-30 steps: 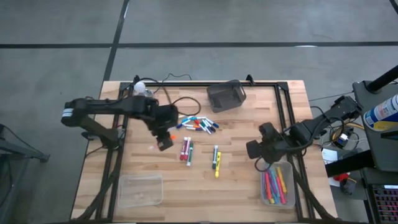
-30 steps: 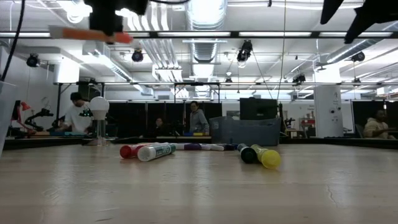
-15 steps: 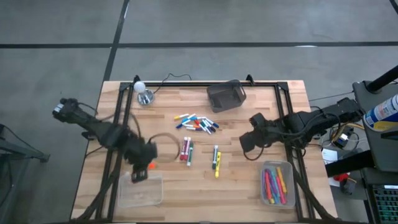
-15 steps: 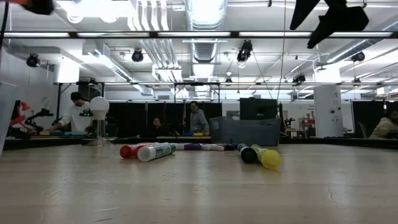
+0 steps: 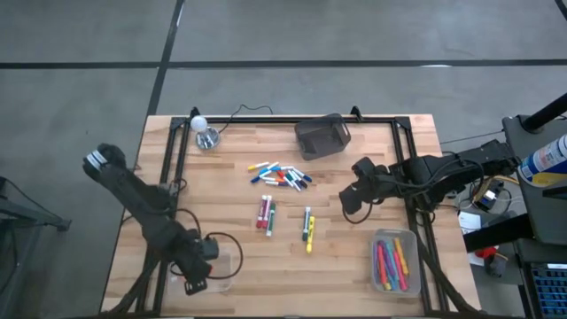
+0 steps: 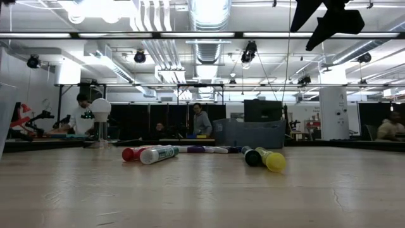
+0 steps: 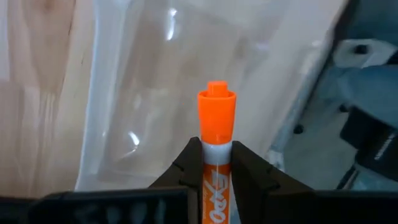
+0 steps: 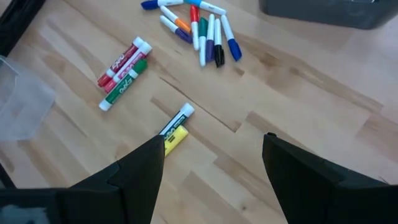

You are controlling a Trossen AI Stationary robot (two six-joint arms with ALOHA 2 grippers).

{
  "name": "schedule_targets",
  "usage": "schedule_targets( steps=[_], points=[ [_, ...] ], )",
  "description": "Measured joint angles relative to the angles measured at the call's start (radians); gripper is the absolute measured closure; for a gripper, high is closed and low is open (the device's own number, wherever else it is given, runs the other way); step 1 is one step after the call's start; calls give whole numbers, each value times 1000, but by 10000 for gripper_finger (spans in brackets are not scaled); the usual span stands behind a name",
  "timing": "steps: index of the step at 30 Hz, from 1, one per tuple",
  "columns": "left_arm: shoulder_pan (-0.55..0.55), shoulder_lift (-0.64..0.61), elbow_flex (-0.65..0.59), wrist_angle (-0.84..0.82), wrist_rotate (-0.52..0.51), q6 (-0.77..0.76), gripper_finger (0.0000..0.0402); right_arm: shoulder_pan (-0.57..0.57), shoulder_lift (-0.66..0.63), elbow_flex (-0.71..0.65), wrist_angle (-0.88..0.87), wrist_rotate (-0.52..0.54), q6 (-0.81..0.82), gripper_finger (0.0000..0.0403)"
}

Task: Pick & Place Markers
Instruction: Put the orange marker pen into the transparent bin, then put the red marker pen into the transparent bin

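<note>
Orange-capped marker point(image 7: 217, 146) clamped between the left end effector point(image 5: 197, 276) fingers, cap pointing out over the clear plastic tray point(image 5: 224, 263) at the tabletop's point(image 5: 230, 177) near-left corner. Right end effector point(image 5: 352, 202) hangs above the tabletop right of centre, fingers spread wide, nothing in them. Loose markers: red/green group point(image 5: 266, 213), yellow and green pair point(image 5: 307, 229), mixed cluster point(image 5: 279, 174) near the dark mesh bin point(image 5: 322, 136). More markers lie in the right tray point(image 5: 394, 261).
</note>
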Motion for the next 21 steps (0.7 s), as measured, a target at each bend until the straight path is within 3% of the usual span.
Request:
schedule_targets(
  steps=[8,16,21],
  points=[
    [15,20,-38,1,100,53,306,1,0,0,-3,-41,-7,145],
    [80,-59,-38,-39,77,61,284,0,0,0,-10,-51,-18,145],
    [191,-124,-31,-75,27,84,283,0,-1,0,-10,-44,-22,145]
  ],
)
